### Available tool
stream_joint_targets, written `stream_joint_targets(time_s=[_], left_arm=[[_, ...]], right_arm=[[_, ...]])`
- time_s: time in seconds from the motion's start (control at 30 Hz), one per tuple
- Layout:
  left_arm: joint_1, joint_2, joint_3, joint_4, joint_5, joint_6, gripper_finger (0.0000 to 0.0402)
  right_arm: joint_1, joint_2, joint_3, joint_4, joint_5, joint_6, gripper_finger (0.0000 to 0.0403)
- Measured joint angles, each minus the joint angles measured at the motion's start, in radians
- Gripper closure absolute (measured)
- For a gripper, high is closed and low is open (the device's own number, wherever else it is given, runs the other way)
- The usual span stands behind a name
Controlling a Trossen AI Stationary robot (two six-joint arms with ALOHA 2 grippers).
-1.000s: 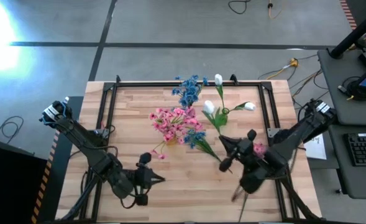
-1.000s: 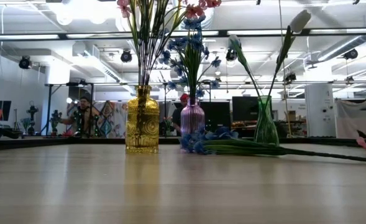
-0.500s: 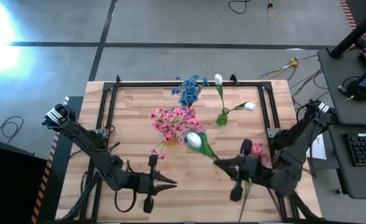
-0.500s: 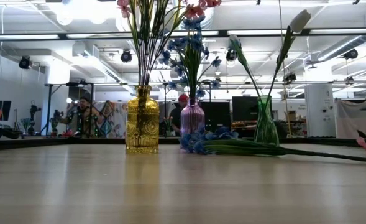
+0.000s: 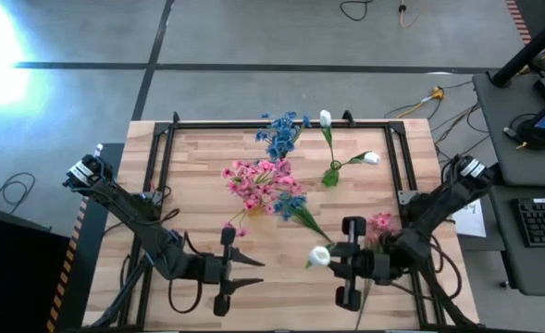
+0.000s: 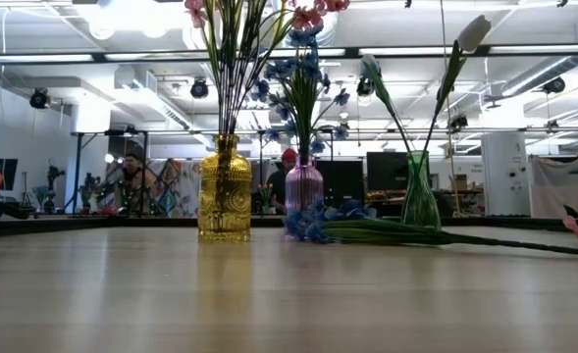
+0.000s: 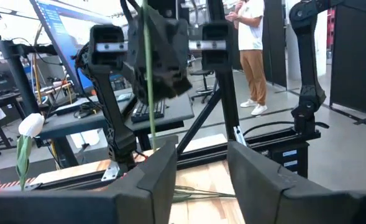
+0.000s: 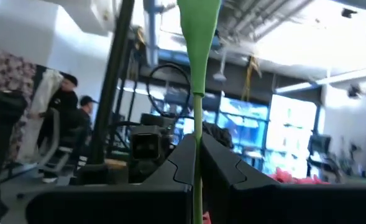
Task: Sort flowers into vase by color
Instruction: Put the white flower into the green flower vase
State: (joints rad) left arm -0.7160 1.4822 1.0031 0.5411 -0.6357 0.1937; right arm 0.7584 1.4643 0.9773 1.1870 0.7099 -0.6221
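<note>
Right gripper [image 5: 339, 262], lower right of the high view, pinches a white tulip [image 5: 319, 255] by its stem; left gripper [image 5: 256, 273], lower left, is spread and empty. Right wrist view: stem [image 8: 197, 134] clamped between fingers. Likely mid-handover (judging by their facing); next, left closes on stem.

Table [image 5: 198, 157], far edge to centre: three vases [image 6: 225, 191], staggered, flowers in each. Centre: loose sprays [image 5: 263, 185] lying flat. Near edge, left: left gripper [image 5: 244, 271]. Near edge, right: right gripper [image 5: 332, 262], tulip [image 5: 319, 255] in it; spray [image 5: 380, 222] beside it.
</note>
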Motion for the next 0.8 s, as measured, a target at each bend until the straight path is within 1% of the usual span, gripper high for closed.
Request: stream_joint_targets(time_s=[0.17,0.23,0.3,0.37,0.47,0.67,0.73,0.8], left_arm=[[0.008,0.0,0.0,0.014,0.001,0.006,0.0246],[0.017,0.003,0.0,0.015,0.024,0.004,0.024],[0.029,0.019,0.0,0.049,0.068,0.0,0.0238],[0.047,0.053,0.0,0.118,0.102,0.0,0.0238],[0.072,0.101,0.0,0.195,0.098,-0.003,0.0238],[0.112,0.139,0.0,0.271,0.089,-0.03,0.0238],[0.124,0.153,0.001,0.279,0.103,-0.039,0.0238],[0.134,0.168,0.012,0.279,0.143,-0.043,0.0238]], right_arm=[[-0.011,0.024,-0.046,0.064,-0.091,-0.017,0.0394],[-0.027,0.043,-0.045,0.085,-0.14,-0.002,0.0394],[-0.048,0.067,-0.034,0.087,-0.15,0.01,0.0394],[-0.067,0.09,-0.014,0.087,-0.152,0.02,0.0394],[-0.085,0.121,0.02,0.09,-0.178,0.02,0.0394],[-0.09,0.145,0.065,0.086,-0.243,0.02,0.0394],[-0.09,0.152,0.078,0.086,-0.253,0.006,0.0394],[-0.09,0.159,0.087,0.081,-0.263,-0.008,0.0394]])
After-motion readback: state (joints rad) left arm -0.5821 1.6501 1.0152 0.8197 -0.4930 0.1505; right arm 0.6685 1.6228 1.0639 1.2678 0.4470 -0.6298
